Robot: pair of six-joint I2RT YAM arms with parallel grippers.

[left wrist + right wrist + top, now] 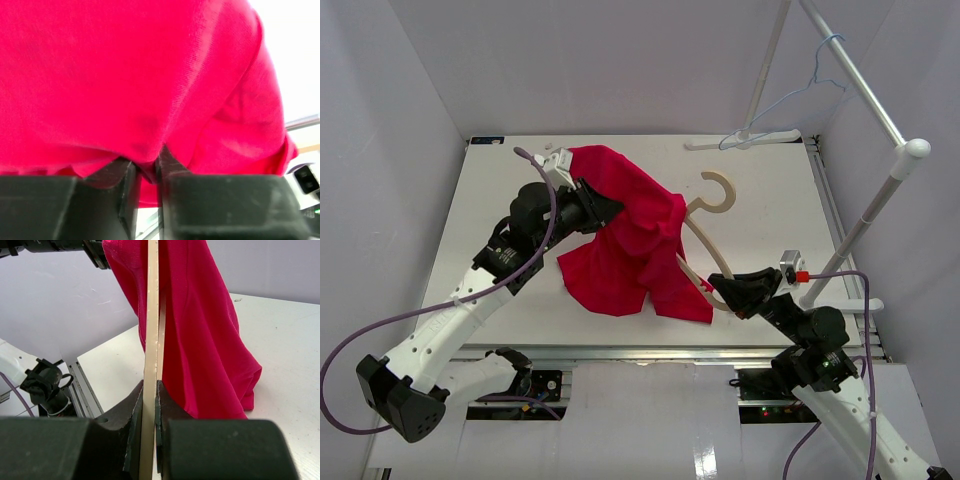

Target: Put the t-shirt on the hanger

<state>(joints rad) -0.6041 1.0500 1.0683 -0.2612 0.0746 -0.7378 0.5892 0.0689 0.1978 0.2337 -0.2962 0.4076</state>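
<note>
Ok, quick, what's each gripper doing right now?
Left gripper: closed on the t-shirt.
Right gripper: closed on the hanger.

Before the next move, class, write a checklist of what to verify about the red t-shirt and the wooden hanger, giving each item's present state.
1. The left gripper pinches the t-shirt: ok.
2. The right gripper clamps the hanger: ok.
3. The hook is clear of cloth: ok.
4. The hanger passes through the neck opening: cannot tell.
5. The t-shirt covers both shoulders of the hanger: not ok.
</note>
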